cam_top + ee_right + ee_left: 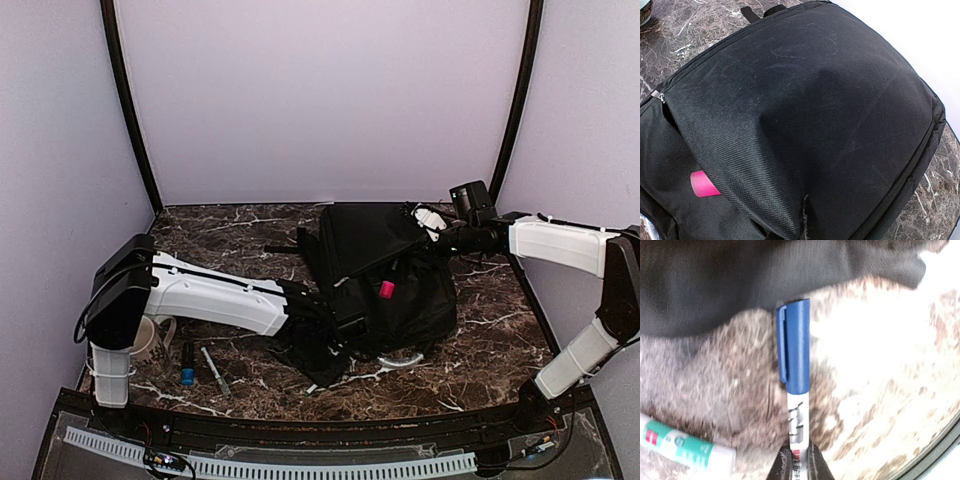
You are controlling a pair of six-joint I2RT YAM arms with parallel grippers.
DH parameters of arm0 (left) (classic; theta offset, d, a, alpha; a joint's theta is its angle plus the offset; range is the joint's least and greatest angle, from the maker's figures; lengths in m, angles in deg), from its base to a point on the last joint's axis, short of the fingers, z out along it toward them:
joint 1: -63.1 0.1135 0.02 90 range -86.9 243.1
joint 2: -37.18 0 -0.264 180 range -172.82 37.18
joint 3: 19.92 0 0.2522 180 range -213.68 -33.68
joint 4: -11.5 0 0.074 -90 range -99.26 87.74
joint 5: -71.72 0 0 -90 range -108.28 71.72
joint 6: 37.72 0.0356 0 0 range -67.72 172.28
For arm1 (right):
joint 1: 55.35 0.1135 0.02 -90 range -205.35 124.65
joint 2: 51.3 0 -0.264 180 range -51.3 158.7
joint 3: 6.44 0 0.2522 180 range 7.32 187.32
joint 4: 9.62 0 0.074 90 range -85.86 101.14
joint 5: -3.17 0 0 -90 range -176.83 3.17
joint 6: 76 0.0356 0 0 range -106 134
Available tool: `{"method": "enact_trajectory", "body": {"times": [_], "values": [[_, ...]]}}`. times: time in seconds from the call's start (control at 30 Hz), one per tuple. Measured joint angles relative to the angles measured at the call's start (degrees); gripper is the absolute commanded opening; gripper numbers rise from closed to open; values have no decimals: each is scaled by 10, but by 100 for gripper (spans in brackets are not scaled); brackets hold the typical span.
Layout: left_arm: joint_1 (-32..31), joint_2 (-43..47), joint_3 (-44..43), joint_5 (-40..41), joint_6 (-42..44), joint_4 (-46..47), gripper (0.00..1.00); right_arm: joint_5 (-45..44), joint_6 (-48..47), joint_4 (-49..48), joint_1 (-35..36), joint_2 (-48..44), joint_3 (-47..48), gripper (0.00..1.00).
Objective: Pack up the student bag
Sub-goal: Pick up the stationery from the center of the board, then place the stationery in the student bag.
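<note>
Fingers (pixel 781 466) of the left gripper (pixel 335 322) pinch a blue-capped marker (pixel 794 350), apparently ready for loading. Right gripper (pixel 432 222), clenched on fabric at one o'clock, props the student bag (pixel 400 290), mid-table, open.

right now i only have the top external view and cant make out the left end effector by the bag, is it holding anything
Observer: Yes, the left wrist view shows the left end effector pinching the white barrel of a blue-capped pen.
Operator: anything else near it
Observer: A green and white tube lies beside the pen, not touching it.
Operator: and the bag zip
Observer: The right wrist view shows a silver zipper pull at the student bag opening's edge.
</note>
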Motion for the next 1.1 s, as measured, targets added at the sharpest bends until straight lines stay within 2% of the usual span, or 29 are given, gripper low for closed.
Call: {"method": "enact_trajectory", "body": {"times": [0.17,0.33,0.43,0.53,0.7,0.8,1.1], "values": [[-1,27,10,-14,23,-41,0,1,1,-1,-1,0,0,0],[-2,78,12,-75,80,-69,0,2,2,-1,-1,0,0,0],[-3,91,-29,-106,129,-90,0,2,2,-1,-1,0,0,0],[-3,85,-109,-125,179,-108,0,3,2,-1,-1,0,0,0],[7,28,-262,-96,227,-99,0,10,7,1,-1,0,0,0],[23,-23,-319,-59,245,-64,0,18,14,7,-2,-1,3,0],[96,-122,-332,-3,304,54,0,42,33,35,-2,-2,21,0]]}}
